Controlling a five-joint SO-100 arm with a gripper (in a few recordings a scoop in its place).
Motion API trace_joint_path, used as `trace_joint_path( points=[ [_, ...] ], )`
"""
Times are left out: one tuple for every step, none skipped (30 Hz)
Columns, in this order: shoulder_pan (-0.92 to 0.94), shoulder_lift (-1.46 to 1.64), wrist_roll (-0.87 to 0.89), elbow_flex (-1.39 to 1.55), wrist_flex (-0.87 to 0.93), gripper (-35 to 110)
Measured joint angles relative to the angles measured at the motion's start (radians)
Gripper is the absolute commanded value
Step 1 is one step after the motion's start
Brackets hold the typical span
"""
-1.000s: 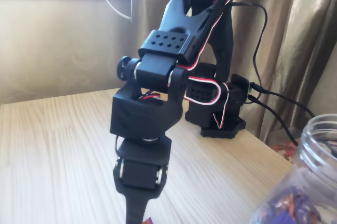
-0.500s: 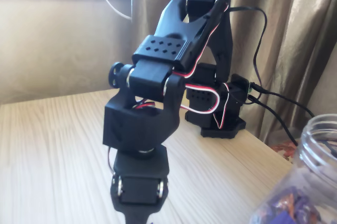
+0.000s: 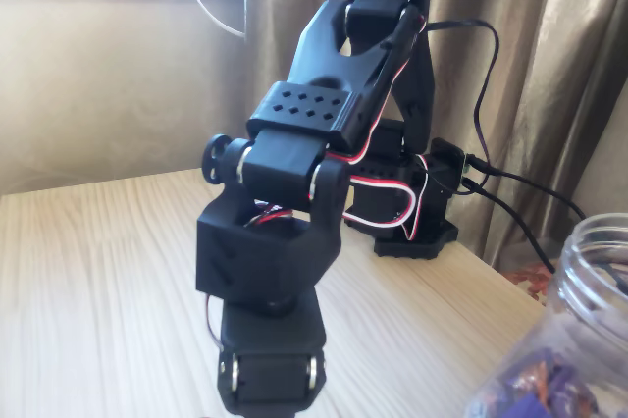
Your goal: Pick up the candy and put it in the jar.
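Observation:
The black arm reaches from its base (image 3: 412, 232) at the back toward the camera and bends steeply down. Its wrist block (image 3: 270, 374) sits at the bottom edge of the fixed view, and the gripper's fingers run out of the picture below it, so their state is hidden. The candy is out of view. The jar (image 3: 594, 290), clear plastic with a ribbed neck, stands at the lower right, to the right of the wrist. Purple-wrapped sweets (image 3: 535, 389) show through its wall.
The light wooden table (image 3: 98, 271) stretches to the left of the arm. Black cables (image 3: 510, 192) trail from the base toward the right, behind the jar. A brown curtain (image 3: 549, 65) and a beige wall back the scene.
The arm has lowered and come nearer the camera, carrying the wrist down to the bottom edge. A purple speck seen under the gripper a second ago has dropped out of the picture.

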Motion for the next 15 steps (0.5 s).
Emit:
trace_joint_path(
  points=[
    [0.000, 0.000, 0.000, 0.000, 0.000, 0],
    [0.000, 0.000, 0.000, 0.000, 0.000, 0],
    [0.000, 0.000, 0.000, 0.000, 0.000, 0],
    [0.000, 0.000, 0.000, 0.000, 0.000, 0],
    [0.002, 0.000, 0.003, 0.000, 0.000, 0],
    [0.005, 0.002, 0.008, 0.002, 0.000, 0],
    [0.006, 0.003, 0.009, 0.003, 0.000, 0],
    [0.008, 0.006, 0.009, 0.003, 0.000, 0],
    [0.009, 0.009, 0.017, 0.008, 0.000, 0],
    [0.014, 0.017, 0.023, 0.012, 0.000, 0],
    [0.021, 0.029, 0.034, 0.017, 0.000, 0],
    [0.034, 0.044, 0.046, 0.017, 0.000, 0],
    [0.041, 0.063, 0.054, 0.017, 0.002, 0],
    [0.048, 0.083, 0.058, 0.017, 0.015, 0],
    [0.051, 0.103, 0.069, 0.017, 0.028, 0]
  ],
)
